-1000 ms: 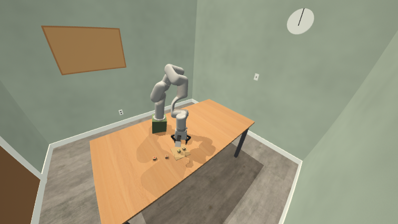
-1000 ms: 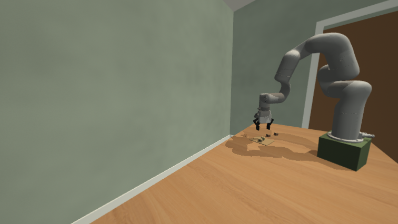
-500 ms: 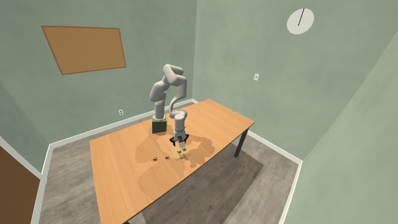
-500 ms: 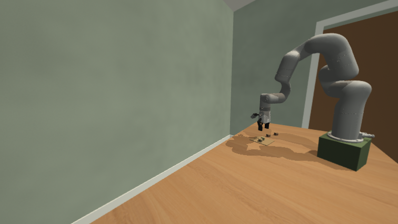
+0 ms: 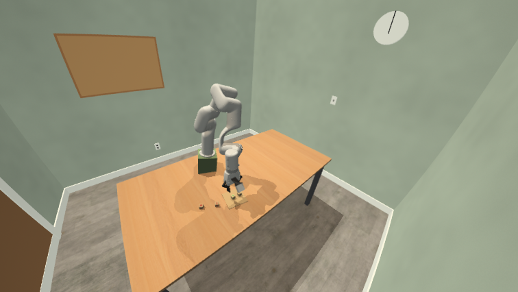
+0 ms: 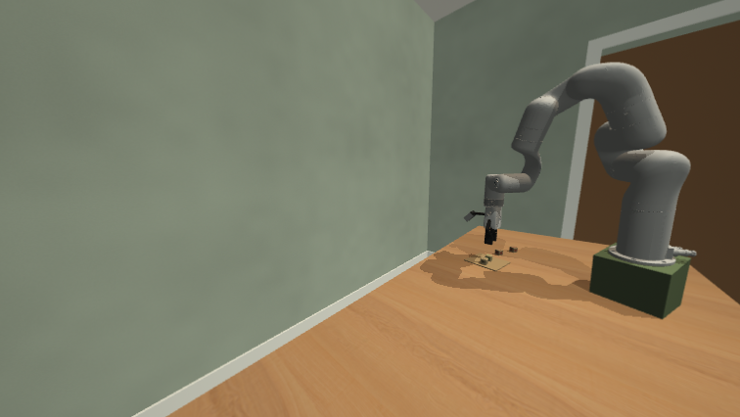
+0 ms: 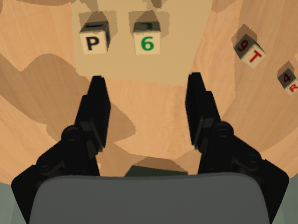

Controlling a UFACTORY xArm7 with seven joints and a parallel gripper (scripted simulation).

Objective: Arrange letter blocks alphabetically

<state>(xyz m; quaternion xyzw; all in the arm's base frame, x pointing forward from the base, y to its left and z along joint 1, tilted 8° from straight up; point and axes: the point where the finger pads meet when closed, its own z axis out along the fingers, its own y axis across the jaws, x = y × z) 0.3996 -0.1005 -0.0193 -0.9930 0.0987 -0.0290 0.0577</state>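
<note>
Claw (image 7: 148, 106) half-spread, holding nothing, above mat (image 7: 169, 106); blocks P (image 7: 93, 42) and 6 (image 7: 147, 42) on mat, T (image 7: 250, 50) off on bench (image 5: 282, 152); cubes look small, rigid, light, probably best pinched across opposite flat sides.

office-like room | corkboard (image 5: 108, 64) | wall clock (image 5: 390, 27) | wooden table (image 5: 173, 232)

The bench (image 5: 173, 225) is warm orange wood grain. The mat (image 7: 166, 106) is pale tan. One cream block (image 7: 93, 43) carries a black P, its neighbour (image 7: 147, 43) a green 6. Another block (image 7: 250, 50) shows a red T. The claw (image 7: 148, 106) is black.
</note>
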